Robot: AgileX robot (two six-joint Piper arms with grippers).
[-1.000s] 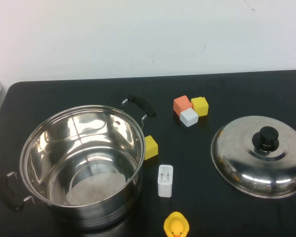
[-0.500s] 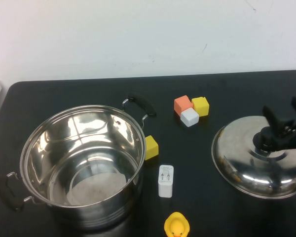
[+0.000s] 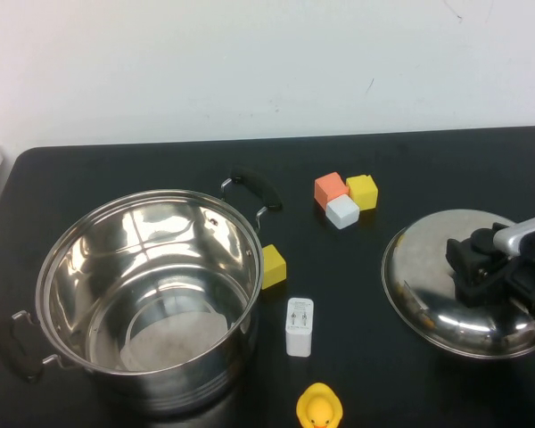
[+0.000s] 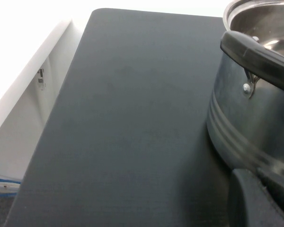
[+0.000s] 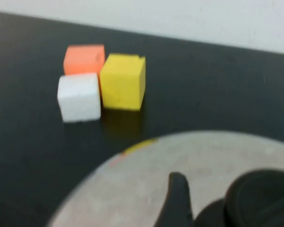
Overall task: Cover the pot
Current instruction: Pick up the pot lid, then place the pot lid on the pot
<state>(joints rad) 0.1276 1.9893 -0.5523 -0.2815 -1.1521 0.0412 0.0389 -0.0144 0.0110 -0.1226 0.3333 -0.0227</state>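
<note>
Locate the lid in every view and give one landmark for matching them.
High view: lid at right, on the table, right claw over its knob.
Left wrist view: not in it; only the pot.
Right wrist view: lid fills the lower part.
Shared landmark: yellow block.

4 cubes [image 3: 344, 200], charger [image 3: 299, 326], duck [image 3: 318, 408] on black table [image 3: 116, 169].

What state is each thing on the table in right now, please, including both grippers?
pot: upright, uncovered, empty.
lid: flat on the table right of the pot, knob up.
right gripper: over the lid at its knob.
left gripper: not in the high view; beside the pot's handle.
charger: lying flat.
duck: upright.
</note>
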